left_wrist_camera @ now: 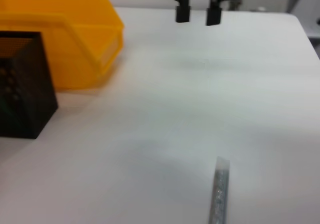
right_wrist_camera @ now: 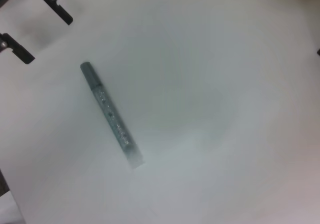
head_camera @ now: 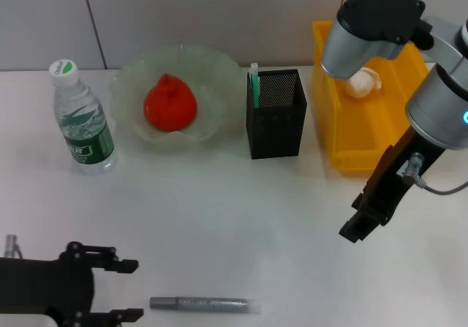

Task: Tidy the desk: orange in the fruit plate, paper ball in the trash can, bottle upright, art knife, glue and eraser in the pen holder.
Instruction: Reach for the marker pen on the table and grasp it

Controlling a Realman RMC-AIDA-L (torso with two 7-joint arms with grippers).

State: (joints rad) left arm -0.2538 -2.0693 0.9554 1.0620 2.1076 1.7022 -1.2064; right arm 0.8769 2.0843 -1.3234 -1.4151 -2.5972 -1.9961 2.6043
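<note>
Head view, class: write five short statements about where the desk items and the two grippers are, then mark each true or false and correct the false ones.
1. The orange lies in the fruit plate. True.
2. The bottle lies on its side. False: it stands upright, left of the plate.
3. The glue is in the pen holder. False: it lies flat on the desk, just right of the left gripper, whose fingers are open.
4. The paper ball is in the trash can. True.
5. The right gripper holds the art knife. False: it hangs empty over the desk; the knife stands in the pen holder.
</note>
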